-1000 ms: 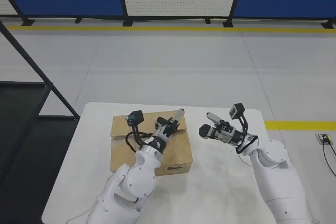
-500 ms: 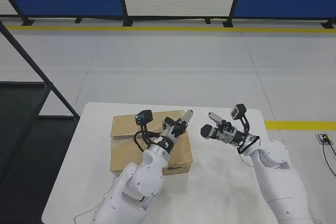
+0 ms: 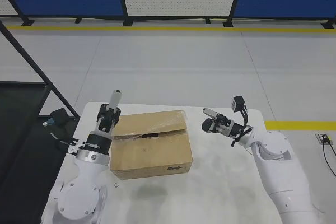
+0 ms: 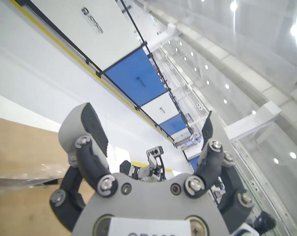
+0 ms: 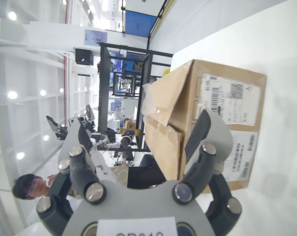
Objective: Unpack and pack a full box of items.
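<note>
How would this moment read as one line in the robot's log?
box: on table, top flaps ajar | left end effector: open, empty, beside box | right end effector: open, empty, beside box

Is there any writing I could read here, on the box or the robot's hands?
Labels on the cardboard box: barcodes and print, too small to read.
Sticker on the left hand: cut off at the edge, unreadable.
Sticker on the right hand: the same.
Marks on the wall panels: too small to read.
</note>
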You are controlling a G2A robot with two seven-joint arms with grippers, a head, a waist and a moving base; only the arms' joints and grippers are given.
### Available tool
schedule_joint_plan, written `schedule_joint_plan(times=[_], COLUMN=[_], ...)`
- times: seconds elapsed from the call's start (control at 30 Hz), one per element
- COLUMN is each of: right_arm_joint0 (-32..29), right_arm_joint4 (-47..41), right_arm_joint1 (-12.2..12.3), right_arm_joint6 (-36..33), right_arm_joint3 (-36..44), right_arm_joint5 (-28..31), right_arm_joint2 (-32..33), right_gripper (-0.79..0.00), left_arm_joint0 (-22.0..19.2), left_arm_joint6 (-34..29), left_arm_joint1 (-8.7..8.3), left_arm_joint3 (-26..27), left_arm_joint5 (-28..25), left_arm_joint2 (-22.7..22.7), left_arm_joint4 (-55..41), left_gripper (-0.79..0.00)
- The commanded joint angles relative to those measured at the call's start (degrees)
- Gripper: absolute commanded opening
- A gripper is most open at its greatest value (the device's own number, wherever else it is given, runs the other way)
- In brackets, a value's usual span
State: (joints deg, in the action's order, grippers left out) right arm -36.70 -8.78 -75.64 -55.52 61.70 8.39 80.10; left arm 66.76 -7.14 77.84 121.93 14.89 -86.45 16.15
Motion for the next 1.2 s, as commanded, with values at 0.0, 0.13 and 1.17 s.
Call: schedule_joint_plan(times=[0.0, 0.13, 1.17], right_arm_joint0=[0.0, 0.0, 13.8], right_arm_joint4=[-1.1, -1.1, 11.3], right_arm_joint1=[0.0, 0.0, -2.1], right_arm_joint6=[-0.2, -0.2, 4.6], right_arm_joint3=[0.0, 0.0, -10.9], right_arm_joint5=[0.1, 0.1, 6.2], right_arm_joint2=[0.0, 0.0, -15.7], right_gripper=[0.0, 0.0, -0.486], left_arm_joint0=[3.5, 8.4, 18.3], left_arm_joint6=[-0.8, -3.0, -11.5], left_arm_joint1=[-0.37, -0.88, -2.42], left_arm_joint3=[1.1, 0.0, -5.6], left_arm_joint5=[-0.7, -1.1, -9.6], left_arm_joint2=[-6.4, -16.8, -24.9], left_arm_joint4=[-1.1, -5.8, -14.2], left_gripper=[0.0, 0.0, 0.0])
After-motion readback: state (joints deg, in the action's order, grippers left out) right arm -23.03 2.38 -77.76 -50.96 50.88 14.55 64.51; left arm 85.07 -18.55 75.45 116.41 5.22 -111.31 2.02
